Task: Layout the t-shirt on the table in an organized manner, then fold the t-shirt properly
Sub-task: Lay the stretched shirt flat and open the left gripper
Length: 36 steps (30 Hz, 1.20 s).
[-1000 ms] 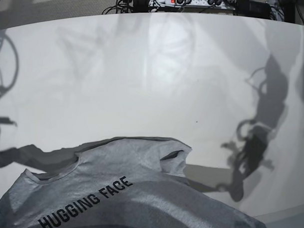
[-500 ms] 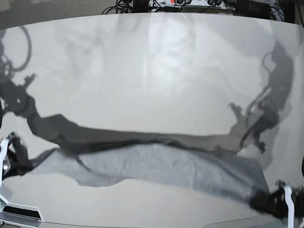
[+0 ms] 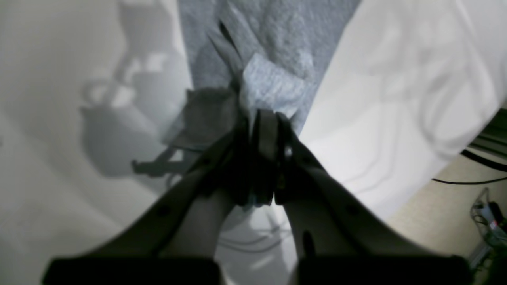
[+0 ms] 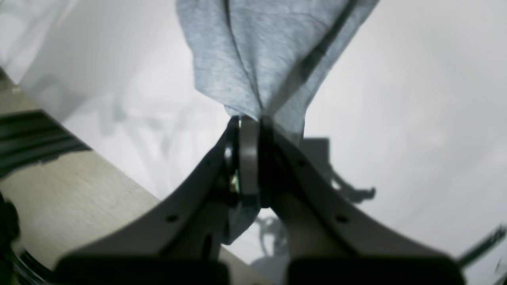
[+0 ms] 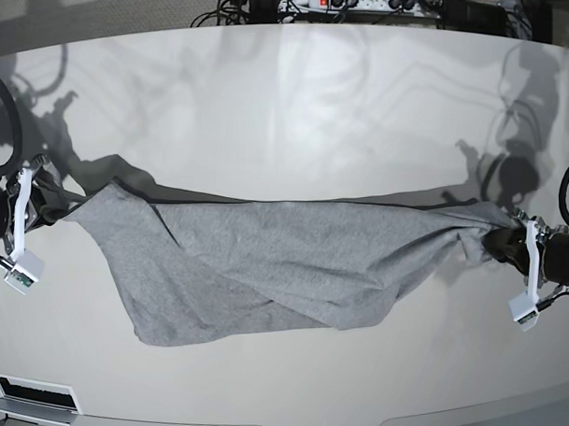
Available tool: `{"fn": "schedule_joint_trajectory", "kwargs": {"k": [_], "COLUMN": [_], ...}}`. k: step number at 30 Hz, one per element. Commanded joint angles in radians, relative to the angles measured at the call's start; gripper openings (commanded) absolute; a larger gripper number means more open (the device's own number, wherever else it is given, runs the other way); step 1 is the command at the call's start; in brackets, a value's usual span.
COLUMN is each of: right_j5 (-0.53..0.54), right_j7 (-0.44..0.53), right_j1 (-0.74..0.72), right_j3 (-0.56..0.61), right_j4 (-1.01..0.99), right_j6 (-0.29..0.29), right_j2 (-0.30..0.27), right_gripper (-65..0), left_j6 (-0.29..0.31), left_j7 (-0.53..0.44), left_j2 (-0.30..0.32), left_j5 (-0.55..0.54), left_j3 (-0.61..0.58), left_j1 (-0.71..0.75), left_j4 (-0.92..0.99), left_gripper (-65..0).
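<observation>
Clearly, in the left wrist view the left end effector [image 3: 263, 118] is clenched on a bunched corner of the t-shirt [image 3: 273, 47], with grey cloth pushed out just above the closed jaws, and the white bench [image 3: 396, 99] lies below it; its edge and some floor show at the right. In the right wrist view the right end effector [image 4: 249, 120] is also clenched on the t-shirt [image 4: 253, 59], and the cloth fans out from the pinch with a dark hem line running across it; this corner is held well above the bench [image 4: 416, 99]. In the base view the t-shirt [image 5: 286, 260] is stretched between the two arms, with the left end effector [image 5: 499, 241] at that view's right and the right end effector [image 5: 55, 204] at its left. The upper edge is drawn almost straight, while the lower part lies loose on the bench [image 5: 281, 110] with diagonal folds, and no lettering shows. The step in hand seems to be the spreading. To do it well, both arms should probably keep an equal pull and lay the cloth down together, so the doubled lower part opens flat. One risk is that a thick, bunched pinch leaves a twisted corner after release.
</observation>
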<state>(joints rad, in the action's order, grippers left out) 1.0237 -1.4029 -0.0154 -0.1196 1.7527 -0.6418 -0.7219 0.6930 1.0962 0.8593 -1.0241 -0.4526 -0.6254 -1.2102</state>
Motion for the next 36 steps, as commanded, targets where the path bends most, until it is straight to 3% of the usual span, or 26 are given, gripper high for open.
{"fn": "schedule_joint_trajectory", "kwargs": {"k": [1,5,8,11,16,19,20,23,24,28,29,31,32,35,36], "right_j5": [-0.010,-0.029,-0.026,-0.011,0.177,0.235,0.238,0.237,0.230,0.227,0.227,0.230,0.235,0.233,0.233], "right_j7": [0.007,0.007,0.007,0.007,0.007,0.007,0.007,0.007,0.007,0.007,0.007,0.007,0.007,0.007,0.007], "right_j1": [-0.010,0.005,0.005,0.022,0.084,0.101,0.101,0.101,0.101,0.101,0.101,0.100,0.098,0.101,0.102], "right_j3": [-0.011,-0.011,-0.011,-0.011,-0.011,-0.011,-0.011,-0.011,-0.011,-0.011,-0.011,-0.011,-0.011,-0.011,-0.011], "right_j4": [0.012,0.012,0.012,0.012,0.013,0.013,0.013,0.013,0.013,0.013,0.013,0.013,0.013,0.013,0.013], "right_j6": [0.016,0.034,0.032,0.031,-0.005,-0.030,-0.032,-0.033,-0.032,-0.032,-0.032,-0.032,-0.032,-0.031,-0.027], "right_j2": [-0.040,-0.074,-0.077,-0.085,-0.096,-0.095,-0.095,-0.095,-0.095,-0.095,-0.096,-0.095,-0.095,-0.095,-0.095], "right_gripper": [-65.0,-65.0,-65.0,-65.0,-65.0,-65.0,-65.0,-65.0,-65.0,-65.0,-65.0,-65.0,-65.0,-65.0,-61.9], "left_j6": [0.005,0.005,0.005,0.005,0.005,0.005,0.005,0.005,0.005,0.005,-0.021,-0.170,-0.211,-0.238,-0.238], "left_j7": [-0.028,-0.127,-0.173,-0.130,0.022,0.008,0.008,0.009,0.008,-0.073,-0.122,-0.221,-0.253,-0.271,-0.270], "left_j2": [0.047,0.121,0.145,0.150,0.160,0.157,0.157,0.161,0.166,0.185,0.190,0.193,0.187,0.136,0.117], "left_j5": [0.016,0.094,0.096,0.073,-0.093,-0.096,-0.096,-0.090,-0.076,0.046,0.057,0.051,0.063,0.107,0.105], "left_j3": [0.013,0.013,0.013,0.013,0.013,0.013,0.013,0.013,0.013,0.014,0.015,0.017,0.026,0.101,0.131], "left_j1": [-0.028,-0.029,-0.029,-0.025,0.035,0.066,0.072,0.083,0.082,0.044,0.030,-0.002,-0.013,-0.027,-0.025], "left_j4": [-0.011,-0.011,-0.011,-0.011,-0.011,-0.011,-0.011,-0.011,-0.011,-0.011,-0.011,-0.011,-0.011,-0.011,-0.011], "left_gripper": [-65.0,-65.0,-65.0,-65.0,-65.0,-65.0,-60.7,-36.2,-32.0,-32.1,-32.1,-32.1,-32.1,-32.1,-32.1]}}
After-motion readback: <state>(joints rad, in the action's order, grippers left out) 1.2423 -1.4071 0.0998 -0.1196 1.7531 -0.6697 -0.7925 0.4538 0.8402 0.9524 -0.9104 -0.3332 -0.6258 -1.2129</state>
